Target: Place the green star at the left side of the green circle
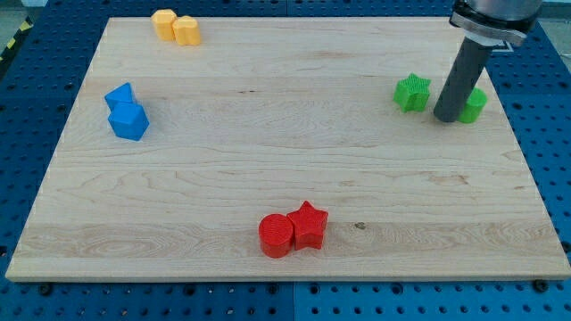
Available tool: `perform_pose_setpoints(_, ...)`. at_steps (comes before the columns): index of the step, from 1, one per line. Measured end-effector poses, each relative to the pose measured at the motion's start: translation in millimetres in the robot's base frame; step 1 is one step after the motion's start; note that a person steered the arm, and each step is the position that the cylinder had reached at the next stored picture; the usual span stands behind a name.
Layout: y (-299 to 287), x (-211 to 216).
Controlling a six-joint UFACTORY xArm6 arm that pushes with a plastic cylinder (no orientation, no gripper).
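**Tip between the two green blocks, holding nothing**

Our tip had no jaws to open; it held nothing and stood at the frame's upper right, between the green star and the green circle, partly hiding the circle. We judged the star already left of the circle; any further push should be gentle.

The worktop is pale wood grain. Star and circle are green; other blocks are yellow, blue, red.
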State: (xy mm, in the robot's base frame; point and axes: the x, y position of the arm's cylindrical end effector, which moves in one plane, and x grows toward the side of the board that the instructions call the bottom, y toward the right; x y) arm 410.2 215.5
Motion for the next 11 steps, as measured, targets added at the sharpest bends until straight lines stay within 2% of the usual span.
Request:
perform_pose_setpoints(1,-23,0)
perform_pose_setpoints(2,-94,-1)
perform_pose_setpoints(3,-114,-44)
perform_pose_setpoints(4,-88,-64)
perform_pose_setpoints(9,-24,-40)
perform_pose_setpoints(10,-36,-41)
perform_pose_setpoints(11,-122,-43)
